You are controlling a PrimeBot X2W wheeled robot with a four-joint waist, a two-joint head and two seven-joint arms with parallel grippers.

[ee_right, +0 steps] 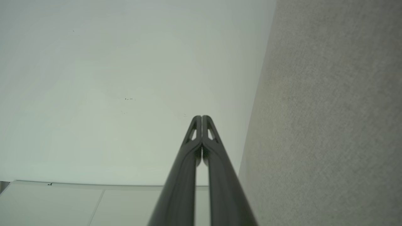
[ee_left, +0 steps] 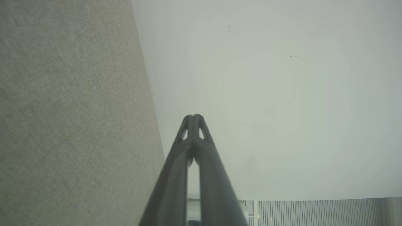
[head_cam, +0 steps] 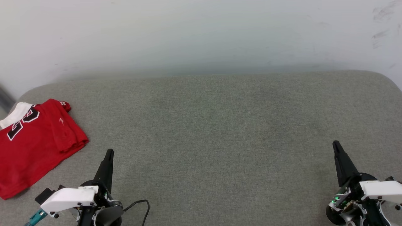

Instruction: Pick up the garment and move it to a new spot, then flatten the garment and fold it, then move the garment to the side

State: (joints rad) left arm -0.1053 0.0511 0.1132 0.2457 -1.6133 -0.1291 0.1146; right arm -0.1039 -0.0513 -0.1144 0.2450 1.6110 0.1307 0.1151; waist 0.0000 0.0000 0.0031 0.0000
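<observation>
The garment, a red jersey with a white sleeve and black white-outlined lettering, lies folded at the far left of the grey fabric surface, partly cut off by the head view's left edge. My left gripper stands shut and empty at the lower left, just right of the garment's near corner and apart from it. Far across at the lower right, my right gripper is shut too, holding nothing. Both wrist views show fingertips pressed together: left gripper, right gripper.
A pale wall rises behind the grey surface. The surface has rounded far corners. A black cable loops beside my left wrist. In the wrist views the grey surface and the grey surface run along one side.
</observation>
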